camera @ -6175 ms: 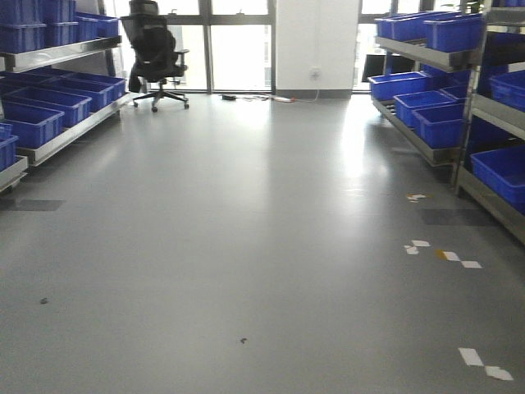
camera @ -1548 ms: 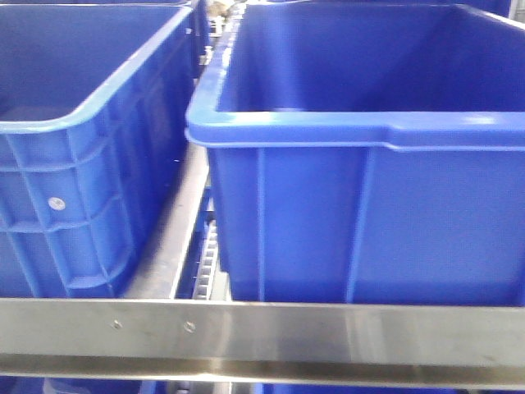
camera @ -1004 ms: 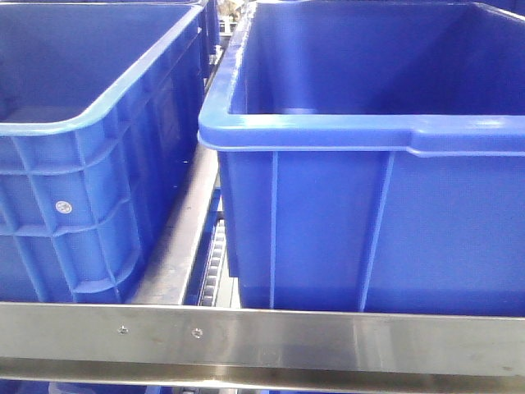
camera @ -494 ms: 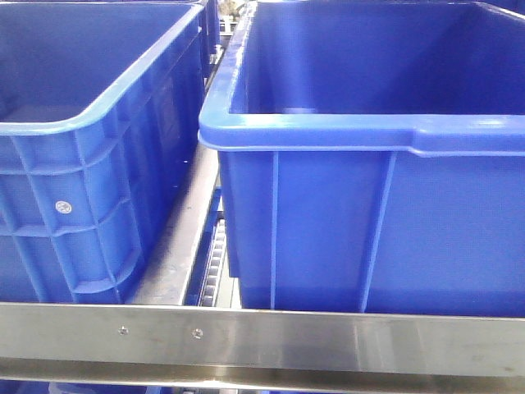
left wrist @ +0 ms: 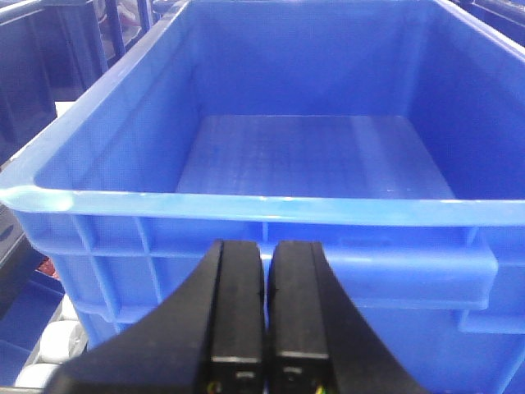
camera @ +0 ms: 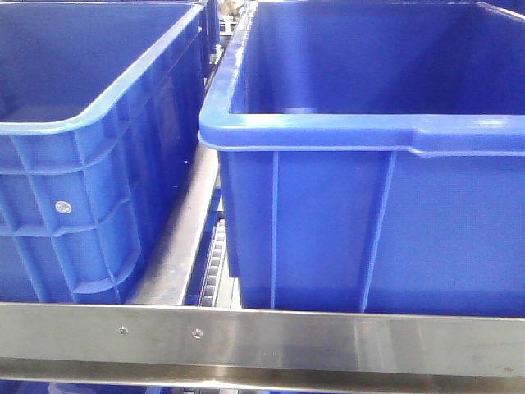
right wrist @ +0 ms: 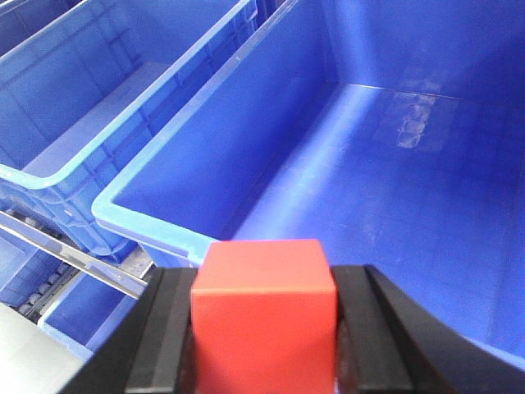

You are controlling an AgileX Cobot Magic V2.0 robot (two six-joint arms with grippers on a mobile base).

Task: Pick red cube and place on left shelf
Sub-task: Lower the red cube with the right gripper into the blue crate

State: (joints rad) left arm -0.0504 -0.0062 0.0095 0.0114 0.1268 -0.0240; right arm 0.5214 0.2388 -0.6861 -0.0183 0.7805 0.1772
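Note:
The red cube (right wrist: 264, 316) is held between the black fingers of my right gripper (right wrist: 264, 328), which is shut on it. It hangs just above the near rim of a large blue bin (right wrist: 394, 205) on the shelf. My left gripper (left wrist: 266, 271) is nearly shut and empty, its two fingers close together, in front of the near wall of a blue bin (left wrist: 312, 156). In the front view two blue bins (camera: 361, 205) stand side by side behind the shelf's steel rail (camera: 262, 336); neither gripper nor the cube shows there.
A second blue bin (camera: 82, 148) stands to the left, with a narrow gap and roller track (camera: 215, 263) between the bins. In the right wrist view another blue bin (right wrist: 107, 90) sits to the left, and a lower bin (right wrist: 74, 320) shows below the rail.
Earlier the front view showed an open aisle with shelves on both sides; now it is close up to the bins. Over the last second the view has held still.

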